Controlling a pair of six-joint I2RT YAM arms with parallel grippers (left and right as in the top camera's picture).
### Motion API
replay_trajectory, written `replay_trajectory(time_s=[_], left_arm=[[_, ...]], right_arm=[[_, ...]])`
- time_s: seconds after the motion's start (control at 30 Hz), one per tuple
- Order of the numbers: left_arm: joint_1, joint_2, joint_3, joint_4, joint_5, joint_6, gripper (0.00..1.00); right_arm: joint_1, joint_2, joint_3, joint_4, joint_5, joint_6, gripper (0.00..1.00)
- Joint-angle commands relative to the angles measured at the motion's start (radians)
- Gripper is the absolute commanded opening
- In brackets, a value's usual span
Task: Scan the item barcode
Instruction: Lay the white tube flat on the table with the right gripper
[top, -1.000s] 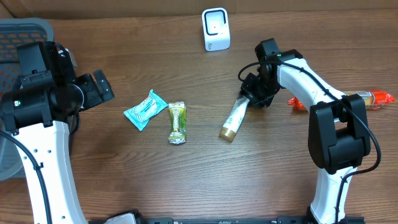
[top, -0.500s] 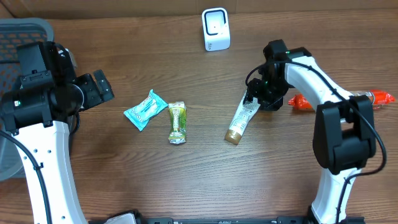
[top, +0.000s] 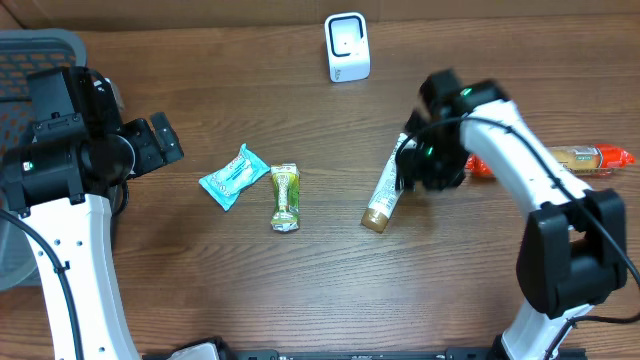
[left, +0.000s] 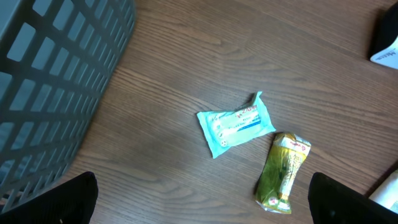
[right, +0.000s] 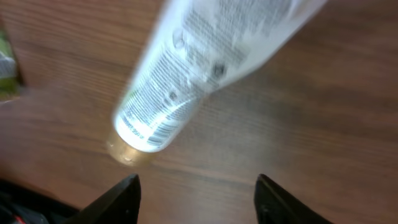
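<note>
- Overhead view: a white squeeze tube with a gold cap (top: 383, 190) lies flat on the brown wooden bench (top: 320, 290), right of centre. Its cap end points toward the near edge, and its crimped end is just beside the right end effector (top: 418, 165).
- From above, the right end effector is blurred, so its grip cannot be read in that view.
- Right wrist view: the right end effector (right: 198, 182) has its 2 dark fingers (right: 121, 199) parted at a middling width, with only bare bench between them. The tube (right: 199, 74) lies beyond the tips with its printed side up and is not gripped. Its print is too blurred to read.
- A small white box-shaped barcode scanner (top: 347, 47) stands upright near the far edge, well apart from the tube.
- The left end effector (top: 160, 140) hangs over the left side of the bench, spread wide and empty. In the left wrist view (left: 199, 193) its 2 fingertips (left: 62, 199) sit in the bottom corners.
- A crumpled teal plastic packet (top: 233, 176) (left: 236, 123) and a green foil snack packet (top: 285, 197) (left: 283, 172) lie near each other between the 2 arms.
- A grey plastic lattice basket (top: 40, 50) (left: 56, 81) sits at the far left.
- An orange-red wrapped packet (top: 590, 157) lies at the right edge, partly behind the right arm.
</note>
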Motion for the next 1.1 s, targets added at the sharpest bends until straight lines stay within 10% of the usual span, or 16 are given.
replay_trajectory(time_s=[0.0, 0.13, 1.07], left_arm=[[0.004, -0.003, 0.018, 0.002, 0.003, 0.019, 0.99], [0.004, -0.003, 0.018, 0.002, 0.003, 0.019, 0.99], [0.004, -0.003, 0.018, 0.002, 0.003, 0.019, 1.00]], right_arm=[[0.039, 0.002, -0.116, 0.024, 0.063, -0.029, 0.42], [0.045, 0.002, -0.214, 0.077, 0.068, -0.021, 0.25], [0.138, -0.003, -0.267, 0.676, 0.021, -0.085, 0.20]])
